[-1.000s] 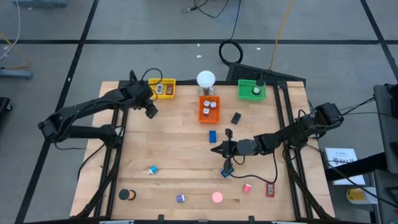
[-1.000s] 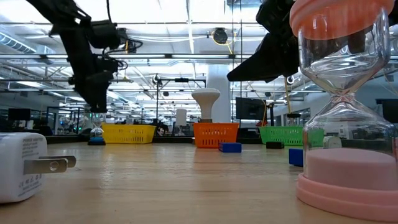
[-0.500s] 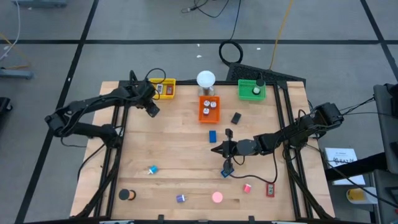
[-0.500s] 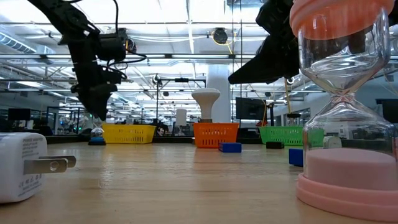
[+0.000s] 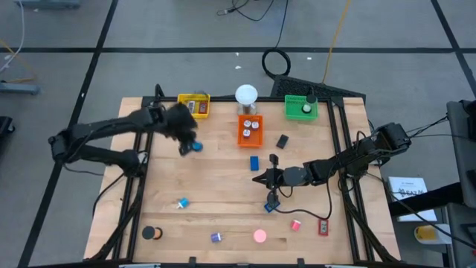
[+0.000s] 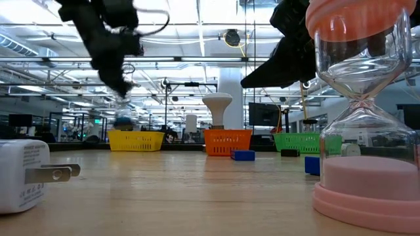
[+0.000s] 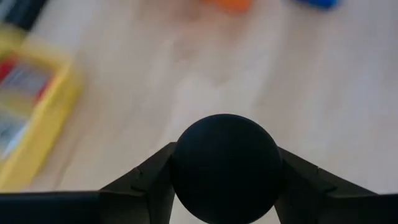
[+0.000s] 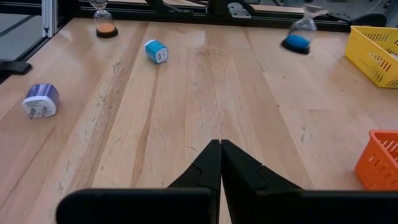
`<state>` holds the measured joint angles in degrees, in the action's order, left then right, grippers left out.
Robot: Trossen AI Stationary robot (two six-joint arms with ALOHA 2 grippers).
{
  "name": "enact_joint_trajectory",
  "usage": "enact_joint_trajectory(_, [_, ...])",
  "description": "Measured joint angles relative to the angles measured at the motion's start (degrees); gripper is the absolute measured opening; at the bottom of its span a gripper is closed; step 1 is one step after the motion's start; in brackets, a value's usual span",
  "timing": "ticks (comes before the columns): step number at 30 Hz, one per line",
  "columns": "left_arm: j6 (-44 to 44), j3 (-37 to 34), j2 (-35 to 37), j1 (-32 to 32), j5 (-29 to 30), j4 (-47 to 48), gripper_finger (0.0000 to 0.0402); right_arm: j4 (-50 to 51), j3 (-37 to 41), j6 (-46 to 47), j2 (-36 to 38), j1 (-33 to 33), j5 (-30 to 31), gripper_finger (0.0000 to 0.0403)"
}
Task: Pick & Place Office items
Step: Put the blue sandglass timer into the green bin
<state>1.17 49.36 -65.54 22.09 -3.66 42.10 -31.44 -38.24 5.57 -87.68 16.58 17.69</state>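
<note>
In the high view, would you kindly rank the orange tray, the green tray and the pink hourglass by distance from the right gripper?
From the right gripper:
1. orange tray, toward the table's back middle.
2. pink hourglass, at the front edge.
3. green tray, back right corner.

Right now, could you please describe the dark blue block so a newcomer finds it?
Find the orange tray at the table's far edge, before the white globe lamp. On the wood just nearer than it lies the dark blue block; the small block beside it is black.

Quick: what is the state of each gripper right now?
Left gripper: closed on the blue hourglass.
Right gripper: closed, holding nothing.
</note>
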Motion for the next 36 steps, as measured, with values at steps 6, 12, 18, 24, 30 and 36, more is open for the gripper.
enact_joint_trajectory(6, [-2.8, 0.0, -5.4, -18.3, 2.7, -14.1, 0.021, 0.0, 0.0, 0.0, 0.0, 0.0, 0.0, 0.0002])
enact_joint_trajectory(12, [0.8, 4.7, -17.2, -23.4, 3.6, -21.4, 0.021, -1.0, 1.0, 0.8, 0.0, 0.0, 0.0, 0.0002])
enact_joint_trajectory(18, [7.7, 16.4, -29.4, -22.4, 3.5, -18.3, 0.0211, -1.2, 1.6, 0.9, 0.0, 0.0, 0.1, 0.0002])
enact_joint_trajectory(24, [11.8, 25.5, -37.7, -20.3, 3.2, -14.9, 0.0211, -1.4, 1.6, 0.8, 0.0, 0.0, 0.0, 0.0002])
enact_joint_trajectory(30, [12.8, 27.1, -41.3, -18.4, 1.0, -14.3, 0.0211, -1.3, 1.6, 0.8, 0.0, 0.0, 0.0, 0.0002])
enact_joint_trajectory(36, [12.9, 27.0, -41.3, -18.0, 1.1, -13.7, 0.0229, -1.3, 1.6, 0.8, 0.0, 0.0, 0.0, 0.0002])
